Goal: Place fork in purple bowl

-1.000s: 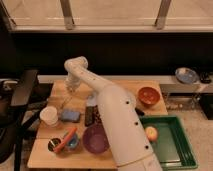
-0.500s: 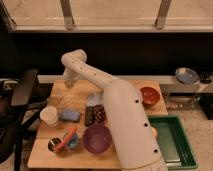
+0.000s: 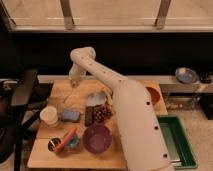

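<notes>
The robot's claw (image 3: 74,83) hung above the far left part of the wooden desk (image 3: 50,156). Its fingers were pressed together on what looked to be the top end of the fork (image 3: 68,96). The slim, pale utensil slanted down and to the left from the grip, and whether its lower tip touched the wood could not be told. The purple bowl (image 3: 97,138) sat empty near the front edge of the desk, well apart from the claw. A white cup (image 3: 49,115), a blue sponge (image 3: 70,116) and a dark bar (image 3: 89,116) lay in between. By the look of things, the pick-up was done and the carry to the bowl was the step in hand. The next move called for raising the fork clear of that clutter and bringing it forward over the bowl. It then had to be lowered before release, so that the long utensil settled inside the rim rather than tipping out onto the desk.
</notes>
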{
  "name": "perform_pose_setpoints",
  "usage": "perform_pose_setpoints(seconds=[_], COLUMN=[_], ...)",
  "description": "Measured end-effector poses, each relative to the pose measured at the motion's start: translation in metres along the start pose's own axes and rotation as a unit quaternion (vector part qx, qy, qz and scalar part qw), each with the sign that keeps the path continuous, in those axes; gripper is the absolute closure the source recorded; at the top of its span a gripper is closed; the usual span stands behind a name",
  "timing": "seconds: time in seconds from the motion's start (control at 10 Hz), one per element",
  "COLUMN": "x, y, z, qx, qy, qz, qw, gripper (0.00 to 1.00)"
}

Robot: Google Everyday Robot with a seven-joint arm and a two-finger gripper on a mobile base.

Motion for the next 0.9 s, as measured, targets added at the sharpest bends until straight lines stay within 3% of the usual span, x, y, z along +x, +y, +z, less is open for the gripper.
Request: perform_pose_setpoints(seconds=[0.3,0.9], x=[-0.022,-0.103], y=[0.022,0.073], z=[-0.031,-0.074], qx=[-0.001,-0.021], qy=[-0.023,-0.022], qz=[0.006,0.044], qw=[0.9997,0.9986], gripper=[1.0,1.0])
